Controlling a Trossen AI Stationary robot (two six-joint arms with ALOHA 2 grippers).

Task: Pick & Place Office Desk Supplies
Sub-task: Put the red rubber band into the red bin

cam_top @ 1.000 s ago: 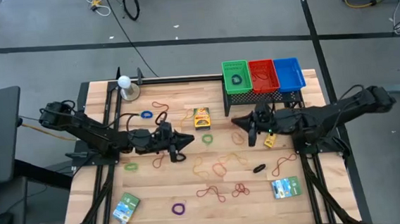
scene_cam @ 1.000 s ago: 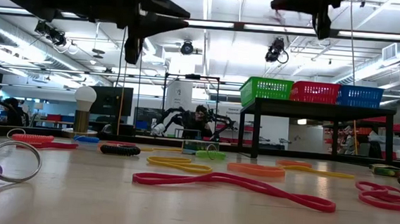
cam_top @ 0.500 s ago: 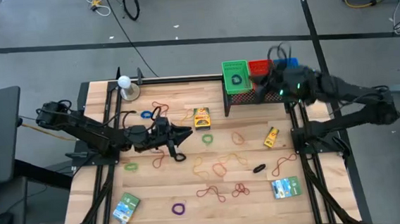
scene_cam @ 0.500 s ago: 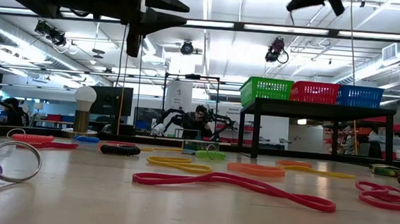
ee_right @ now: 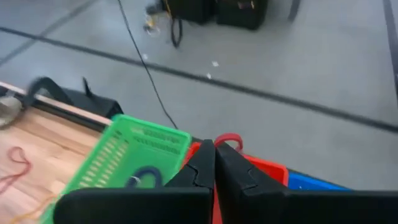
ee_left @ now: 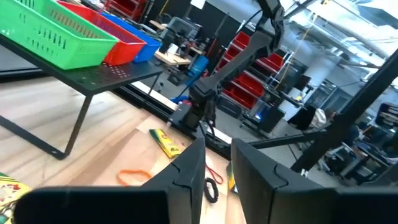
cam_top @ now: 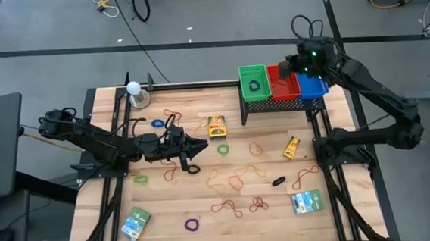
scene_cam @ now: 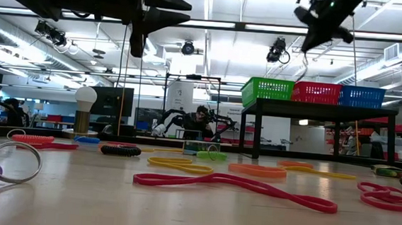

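Above the red basket on the black rack at the far right of the table, the right gripper hung with its fingers pinched together on a red rubber band, whose loop poked out past the fingertips. Over the left-centre of the table the left gripper hovered above the wood with its fingers slightly apart and nothing between them. The other bands lay scattered across the boards, with the yellow crayon box near the middle and a green-blue packet toward the near right.
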